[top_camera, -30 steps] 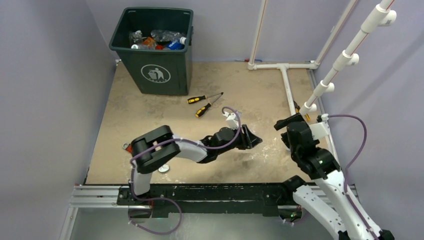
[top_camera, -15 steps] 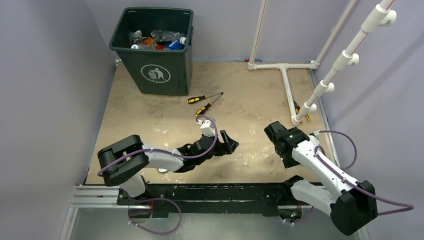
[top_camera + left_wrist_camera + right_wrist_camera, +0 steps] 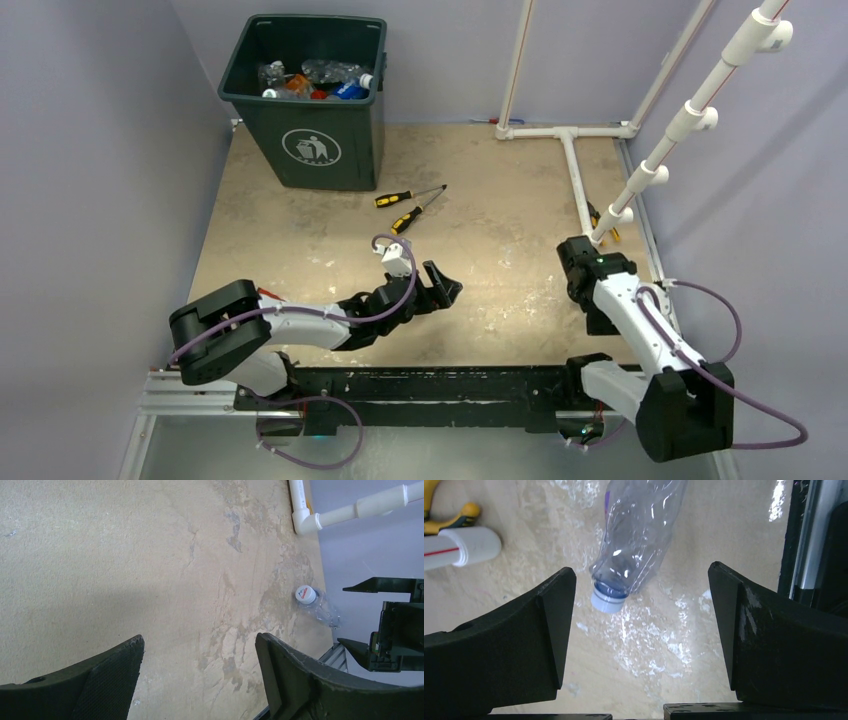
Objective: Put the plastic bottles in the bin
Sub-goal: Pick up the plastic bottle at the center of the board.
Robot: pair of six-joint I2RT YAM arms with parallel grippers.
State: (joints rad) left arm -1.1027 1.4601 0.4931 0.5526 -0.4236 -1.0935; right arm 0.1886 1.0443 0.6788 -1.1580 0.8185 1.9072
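1. Reaching low across the worktop (image 3: 300,230) from its base at the near edge, the left arm holds its pincer (image 3: 443,285) about mid-worktop. The jaws stand wide apart, with only bare surface between them.
2. On the right side the right arm is folded back over the near right part of the worktop, with its pincer (image 3: 640,570) pointing down. Its jaws are spread fully and grip nothing.
3. One clear, crumpled plastic bottle (image 3: 639,535) lies on its side on the worktop under that pincer, framed between its two fingers. Its pale cap (image 3: 606,601) points toward the wrist and sits nearer the finger on the left of that view. As far as the wrist view shows, neither finger touches the bottle. In the top view the right arm hides it.
4. Just beside the bottle are a white pipe end (image 3: 459,547) and a yellow tool handle (image 3: 446,515).
5. Farther out, two yellow-and-black screwdrivers (image 3: 395,199) lie close together between the left pincer and the bin.
6. The dark green bin (image 3: 350,160) stands upright in the far left corner with its white litter logo facing the arms. It holds a heap of plastic bottles (image 3: 315,80).
7. A white pipe frame (image 3: 565,131) runs along the far right of the worktop.
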